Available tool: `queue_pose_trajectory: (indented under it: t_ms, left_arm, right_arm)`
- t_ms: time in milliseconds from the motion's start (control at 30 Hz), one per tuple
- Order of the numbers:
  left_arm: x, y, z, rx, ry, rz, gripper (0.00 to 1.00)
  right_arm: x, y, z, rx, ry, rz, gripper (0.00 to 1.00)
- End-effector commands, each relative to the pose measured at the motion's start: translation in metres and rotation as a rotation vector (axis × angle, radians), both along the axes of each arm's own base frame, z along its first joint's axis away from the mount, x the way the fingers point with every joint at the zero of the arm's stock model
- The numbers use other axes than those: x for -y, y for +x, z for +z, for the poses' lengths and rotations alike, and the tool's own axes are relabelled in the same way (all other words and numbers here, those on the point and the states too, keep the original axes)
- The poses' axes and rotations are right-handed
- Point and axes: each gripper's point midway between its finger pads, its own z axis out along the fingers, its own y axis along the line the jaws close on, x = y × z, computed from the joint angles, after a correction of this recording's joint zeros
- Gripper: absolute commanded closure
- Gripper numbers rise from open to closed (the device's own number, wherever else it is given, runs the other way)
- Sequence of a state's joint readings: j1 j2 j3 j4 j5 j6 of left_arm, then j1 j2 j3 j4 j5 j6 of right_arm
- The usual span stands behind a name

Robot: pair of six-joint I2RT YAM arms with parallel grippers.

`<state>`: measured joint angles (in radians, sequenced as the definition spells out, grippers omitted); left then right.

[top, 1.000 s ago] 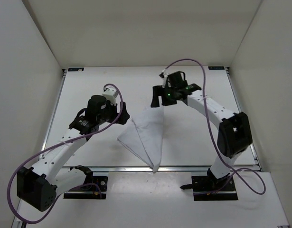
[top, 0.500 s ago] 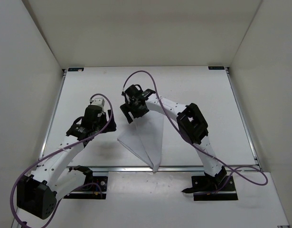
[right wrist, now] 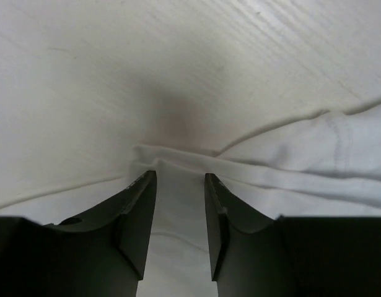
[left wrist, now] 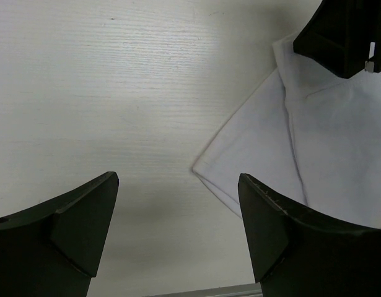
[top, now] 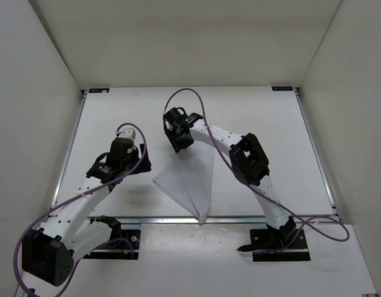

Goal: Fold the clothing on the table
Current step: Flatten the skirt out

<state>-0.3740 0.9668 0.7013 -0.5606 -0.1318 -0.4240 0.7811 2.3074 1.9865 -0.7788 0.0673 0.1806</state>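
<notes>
The clothing (top: 193,179) is a white piece lying folded into a long triangle on the table (top: 109,117), its tip at the near rail. My right gripper (top: 178,143) is down on its far left corner. In the right wrist view the jaws (right wrist: 180,175) stand narrowly apart, with a ridge of fabric (right wrist: 289,161) between and just ahead of the fingertips. My left gripper (top: 139,162) hovers open over bare table left of the cloth. In the left wrist view (left wrist: 178,179) the cloth's left corner (left wrist: 339,148) lies ahead and to the right of it.
Plain white walls stand on the left, right and far sides. Aluminium rails (top: 72,148) run along the table edges. Purple cables loop off both arms. The right gripper's black body (left wrist: 348,34) shows at the top right of the left wrist view.
The right arm swung left from the cloth's far right end to its far left corner, dropped onto the fabric and narrowed its jaws. The left arm drew back slightly towards the near left.
</notes>
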Motion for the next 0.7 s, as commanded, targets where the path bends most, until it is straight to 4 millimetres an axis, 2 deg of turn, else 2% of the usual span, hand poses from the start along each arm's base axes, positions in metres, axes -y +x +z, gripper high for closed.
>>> queue_pose_trajectory:
  t_ms: [0, 33, 133, 233, 367, 400, 467, 533, 567, 667]
  left_arm:
    - [-0.005, 0.004, 0.007, 0.028, 0.008, 0.018, 0.11]
    - [-0.003, 0.004, 0.006, 0.022, 0.004, 0.013, 0.11]
    - [-0.004, 0.004, 0.005, 0.02, 0.005, 0.017, 0.11]
    - [-0.002, 0.004, 0.005, 0.024, -0.002, 0.008, 0.11]
    - [-0.004, 0.005, 0.004, 0.026, -0.001, 0.015, 0.11]
    - [-0.004, 0.005, 0.003, 0.025, -0.009, 0.017, 0.11]
    - [-0.003, 0.004, 0.0, 0.02, -0.017, 0.014, 0.11]
    - [-0.001, 0.001, -0.006, 0.007, -0.027, 0.006, 0.13]
    - [0.002, 0.001, -0.005, 0.011, -0.04, -0.005, 0.13]
    - [0.002, -0.006, -0.019, -0.024, -0.042, -0.012, 0.18]
  right_arm:
    - [0.004, 0.014, -0.006, 0.01, -0.003, -0.034, 0.68]
    - [0.002, 0.015, -0.002, 0.015, 0.002, -0.032, 0.71]
    - [0.003, 0.013, -0.004, -0.002, 0.014, -0.032, 1.0]
    - [0.0, 0.014, 0.002, 0.01, 0.026, -0.025, 0.99]
    - [-0.005, 0.016, 0.024, 0.013, 0.072, -0.034, 0.99]
    - [-0.008, 0.014, 0.029, 0.003, 0.096, -0.04, 0.92]
    - [-0.012, 0.015, 0.038, 0.01, 0.134, -0.016, 0.65]
    - [-0.02, 0.007, 0.037, -0.001, 0.159, 0.013, 0.52]
    - [-0.024, 0.005, 0.039, -0.006, 0.179, 0.024, 0.47]
    - [-0.031, -0.004, 0.027, -0.031, 0.17, 0.046, 0.42]
